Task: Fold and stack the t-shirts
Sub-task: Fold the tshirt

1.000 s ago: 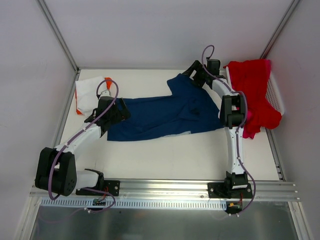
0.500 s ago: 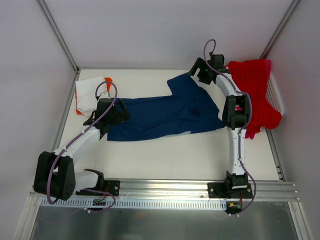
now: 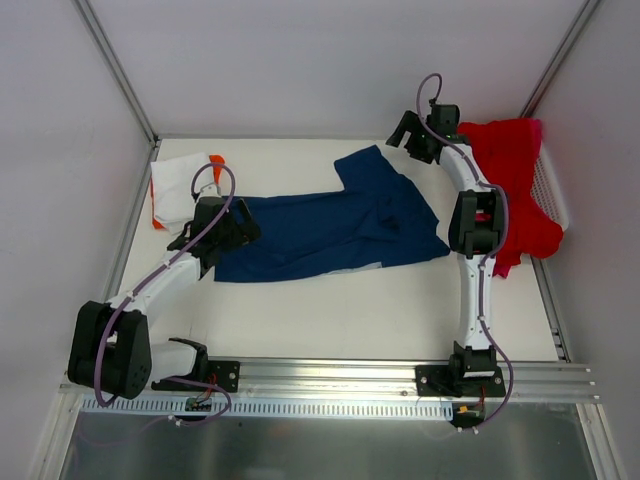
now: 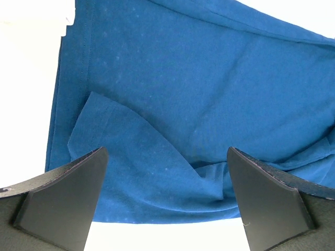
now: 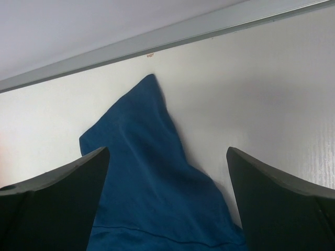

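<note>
The navy t-shirt (image 3: pixel 330 225) is lying spread across the worktop (image 3: pixel 330 310); the left gripper (image 3: pixel 240 228) and right gripper (image 3: pixel 402 132) are hovering at its ends, jaws wide, empty.

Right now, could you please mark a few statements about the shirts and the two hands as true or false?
1. The navy shirt lies spread on the table between the two arms. True.
2. The left hand is clamped on the navy shirt. False: its fingers stand open above the cloth.
3. The red shirt is draped over the white basket on the right. True.
4. The right hand hovers over the white shirt. False: it is open near the navy shirt's far corner; the white shirt lies far left.
</note>
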You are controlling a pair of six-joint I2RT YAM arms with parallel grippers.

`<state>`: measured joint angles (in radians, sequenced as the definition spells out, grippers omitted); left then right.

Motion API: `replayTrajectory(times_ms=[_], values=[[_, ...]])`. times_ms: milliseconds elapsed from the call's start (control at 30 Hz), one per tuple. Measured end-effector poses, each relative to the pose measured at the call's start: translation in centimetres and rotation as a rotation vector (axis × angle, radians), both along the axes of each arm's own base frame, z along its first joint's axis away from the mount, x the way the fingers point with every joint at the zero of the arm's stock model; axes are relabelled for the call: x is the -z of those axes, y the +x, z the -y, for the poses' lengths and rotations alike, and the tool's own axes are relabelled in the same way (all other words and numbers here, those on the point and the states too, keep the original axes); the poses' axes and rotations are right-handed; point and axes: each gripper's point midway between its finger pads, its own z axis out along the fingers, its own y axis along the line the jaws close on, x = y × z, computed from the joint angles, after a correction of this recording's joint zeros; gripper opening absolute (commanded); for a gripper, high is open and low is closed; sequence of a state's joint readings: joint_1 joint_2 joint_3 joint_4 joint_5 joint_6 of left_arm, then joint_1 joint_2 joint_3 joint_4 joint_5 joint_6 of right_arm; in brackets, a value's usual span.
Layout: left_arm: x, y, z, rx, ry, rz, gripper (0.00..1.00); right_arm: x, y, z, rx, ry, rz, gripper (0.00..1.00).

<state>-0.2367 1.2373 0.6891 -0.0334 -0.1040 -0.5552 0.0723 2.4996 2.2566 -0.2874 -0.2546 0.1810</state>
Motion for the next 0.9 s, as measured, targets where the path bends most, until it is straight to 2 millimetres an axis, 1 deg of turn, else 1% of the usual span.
replayTrajectory(times_ms=[167,333,433,567,700,800,900], values=[[0.7,0.0,0.0,-0.001,0.003,-0.019,0.99,1.4,0.5,-0.5,-0.010,0.028,-0.011,0.99],[1.1,0.2,0.1,-0.003,0.000,-0.024,0.99,4.0,0.5,-1.6,-0.014,0.102,-0.057,0.99],[1.0,0.4,0.1,-0.003,-0.002,-0.018,0.99,4.0,1.2,-2.3,-0.019,0.139,-0.038,0.99],[0.9,0.5,0.2,-0.004,-0.003,-0.014,0.99,3.9,1.2,-3.4,-0.023,0.166,-0.041,1.00],[0.9,0.5,0.2,-0.003,-0.004,-0.010,0.99,3.8,1.0,-5.4,-0.047,0.188,-0.039,0.99],[1.0,0.5,0.2,-0.003,-0.004,-0.010,0.99,3.8,0.5,-7.2,-0.074,0.197,-0.045,1.00],[1.1,0.5,0.2,-0.003,-0.003,-0.011,0.99,3.8,0.1,-8.6,-0.094,0.200,-0.049,1.00]])
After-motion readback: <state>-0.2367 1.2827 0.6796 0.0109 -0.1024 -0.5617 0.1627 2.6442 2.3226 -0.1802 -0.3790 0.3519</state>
